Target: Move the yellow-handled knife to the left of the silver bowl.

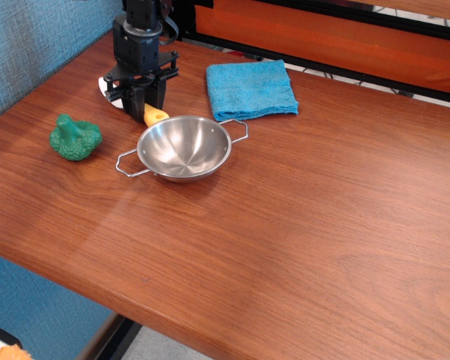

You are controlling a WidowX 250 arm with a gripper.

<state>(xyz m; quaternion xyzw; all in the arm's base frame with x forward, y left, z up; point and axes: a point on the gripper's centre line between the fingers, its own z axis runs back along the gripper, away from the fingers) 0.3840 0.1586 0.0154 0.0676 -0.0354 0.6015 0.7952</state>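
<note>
The silver bowl (184, 147) stands on the wooden table, with wire loop handles at its left front and right back. My black gripper (139, 99) is just behind and left of the bowl, low over the table. It is shut on the yellow-handled knife (154, 115). The orange-yellow handle sticks out to the right toward the bowl's rim. The white blade (107, 85) shows at the gripper's left side. Whether the knife touches the table cannot be told.
A green toy broccoli (75, 137) lies left of the bowl. A folded blue cloth (250, 89) lies behind the bowl to the right. A blue wall runs along the table's left edge, and an orange-and-black panel along the back.
</note>
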